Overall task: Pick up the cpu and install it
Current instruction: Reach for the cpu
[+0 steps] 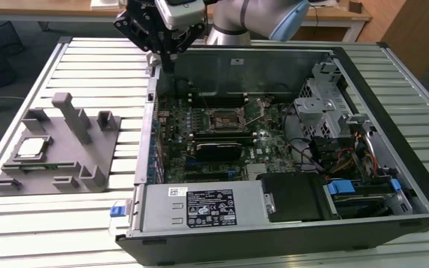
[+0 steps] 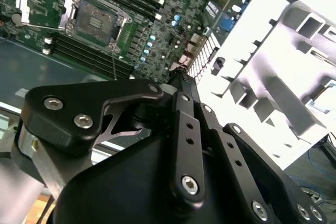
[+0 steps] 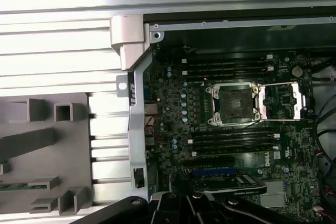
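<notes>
Gripper [image 1: 169,56]: we see its two black fingers drawn together at the tips [image 2: 180,77], with nothing between them.
Gripper position: it hangs over the far corner of the computer case [image 1: 274,67] on the exterior view's left, above the case wall and clear of the board below.
Arm: the grey and blue arm [image 1: 256,19] rises behind the case, at the top of the exterior view.
Cpu [image 1: 32,147]: we find it lying flat, silver top up, in a recess of the grey fixture [image 1: 73,167], well apart from the gripper.
Fixture: it rests on the slatted metal table [image 1: 87,67], just beside the case on the exterior view's left, with an upright post [image 1: 73,114] standing near the chip.
Cpu socket [image 3: 233,103]: it sits mid-board and holds no chip; we see the dark contact field bare in both wrist views [image 2: 94,19].
Socket load plate [image 3: 281,100]: it is swung open to one side of the socket.
Motherboard [image 1: 274,134]: green, lying in the bottom of the open case, with black memory slots [image 3: 231,66] on both sides of the socket.
Power supply [image 1: 199,206]: a grey box with a dark label, along the near wall of the case in the exterior view.
Drive cage [image 1: 323,106]: grey metal, towards the exterior view's right, with cables [image 1: 348,162] below it.
</notes>
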